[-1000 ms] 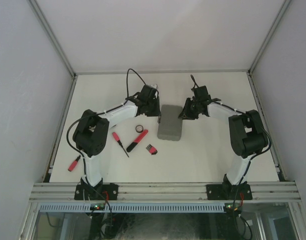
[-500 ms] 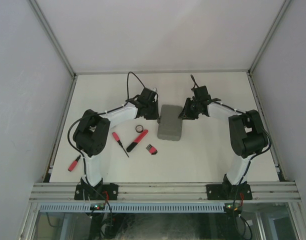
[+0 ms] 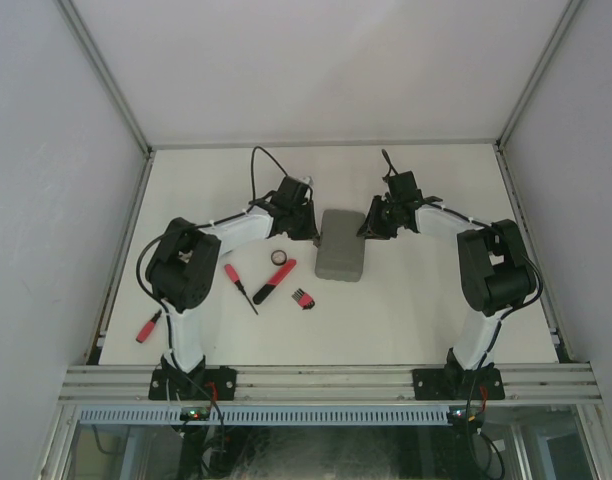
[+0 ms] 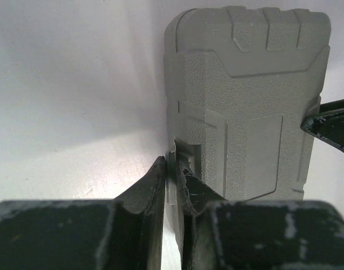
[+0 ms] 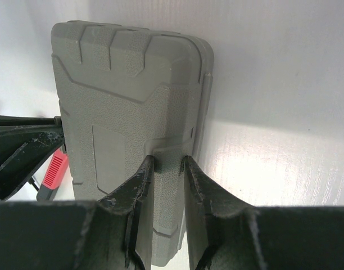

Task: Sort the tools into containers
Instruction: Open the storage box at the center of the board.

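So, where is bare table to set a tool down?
Free: the wide patch between the grey tool case and the right arm's base, and the strip behind the case. Crowded: left of it, around the black ring and hex key set.

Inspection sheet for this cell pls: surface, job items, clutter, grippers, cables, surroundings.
Surface: white table, no spills seen.
Job's things: grey case shut, centre; ring, long tool, screwdriver, hex keys on table to its left; red-handled tool far left.
Clutter: nothing seen.
Grippers: left gripper pinched on tab at case's left edge; right gripper at right edge, grip unclear.
Cables: black cable loops above left arm.
Surroundings: white walls, metal frame.
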Controlling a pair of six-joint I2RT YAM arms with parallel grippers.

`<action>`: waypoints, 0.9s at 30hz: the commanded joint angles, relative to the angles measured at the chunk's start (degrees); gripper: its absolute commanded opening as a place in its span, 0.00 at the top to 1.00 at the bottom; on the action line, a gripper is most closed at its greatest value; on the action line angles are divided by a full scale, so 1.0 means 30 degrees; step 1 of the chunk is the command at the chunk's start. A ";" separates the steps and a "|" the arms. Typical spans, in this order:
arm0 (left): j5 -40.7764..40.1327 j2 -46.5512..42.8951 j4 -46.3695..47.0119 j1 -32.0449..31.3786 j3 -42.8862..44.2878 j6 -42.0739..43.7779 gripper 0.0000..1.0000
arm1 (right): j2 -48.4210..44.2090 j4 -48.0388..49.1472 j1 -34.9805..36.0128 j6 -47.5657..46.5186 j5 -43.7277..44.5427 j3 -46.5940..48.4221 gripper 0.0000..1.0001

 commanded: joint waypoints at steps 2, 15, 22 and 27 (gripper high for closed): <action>0.2096 -0.0028 0.2322 0.0194 -0.0623 -0.1165 0.87 | 0.1672 -0.2897 0.0081 -0.1451 0.2754 -0.1088 0.92; 0.1781 -0.1472 0.2180 0.0281 -0.0730 -0.1442 1.00 | -0.1804 -0.2782 -0.0357 -0.2174 0.1998 -0.0008 0.64; 0.1727 -0.2463 0.1565 0.0274 -0.0381 -0.1444 1.00 | -0.4113 -0.3348 -0.0744 -0.2515 0.2937 -0.0039 0.45; 0.1655 -0.3056 0.1097 0.0166 -0.0044 -0.1279 1.00 | -0.5746 -0.3245 -0.1014 -0.2509 0.2975 -0.0447 0.42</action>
